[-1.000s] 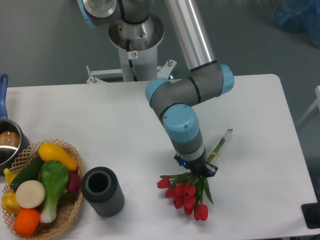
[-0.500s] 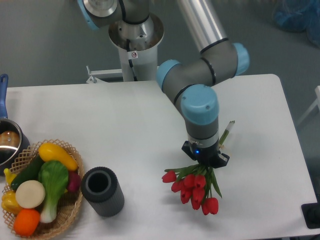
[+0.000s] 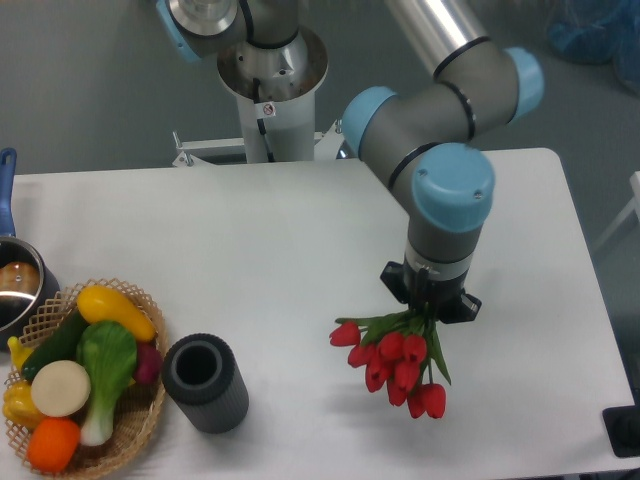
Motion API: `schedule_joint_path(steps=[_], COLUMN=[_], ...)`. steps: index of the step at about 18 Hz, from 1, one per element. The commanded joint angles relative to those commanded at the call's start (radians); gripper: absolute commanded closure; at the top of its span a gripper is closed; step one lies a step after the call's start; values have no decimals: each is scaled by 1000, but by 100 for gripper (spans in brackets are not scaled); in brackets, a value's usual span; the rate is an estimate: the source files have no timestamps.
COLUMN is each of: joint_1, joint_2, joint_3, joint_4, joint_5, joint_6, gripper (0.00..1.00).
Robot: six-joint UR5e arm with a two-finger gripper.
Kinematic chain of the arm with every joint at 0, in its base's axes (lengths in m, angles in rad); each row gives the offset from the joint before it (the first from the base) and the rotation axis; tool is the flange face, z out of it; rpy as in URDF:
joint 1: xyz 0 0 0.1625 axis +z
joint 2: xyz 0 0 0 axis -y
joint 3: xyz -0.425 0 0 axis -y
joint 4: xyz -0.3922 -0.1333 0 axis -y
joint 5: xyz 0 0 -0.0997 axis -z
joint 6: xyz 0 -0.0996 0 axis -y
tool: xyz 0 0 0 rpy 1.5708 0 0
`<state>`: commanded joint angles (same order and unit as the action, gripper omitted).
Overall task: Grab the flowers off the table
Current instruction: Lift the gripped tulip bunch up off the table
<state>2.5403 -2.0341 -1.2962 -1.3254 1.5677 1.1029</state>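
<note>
One bunch of flowers [image 3: 395, 362], buds downward

The arm [image 3: 440, 95] is grey tubing with light-blue joint caps (gripper [image 3: 430, 300] black, silver base).

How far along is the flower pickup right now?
Done: the gripper is shut on the flowers, holding them by the stems just above the leaves. In hand: the lift; the red buds hang below the gripper with a faint shadow on the table, which suggests they are off the surface, though clearance is hard to judge from this view. Left: at most carrying them higher.
</note>
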Motion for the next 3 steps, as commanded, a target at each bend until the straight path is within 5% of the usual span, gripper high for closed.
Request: schedule_joint_path(steps=[3], joint_1=[-2], joint_2=[0], joint_3=[0], joint_4=[0], joint_5=[2], joint_6=[5], gripper=[100])
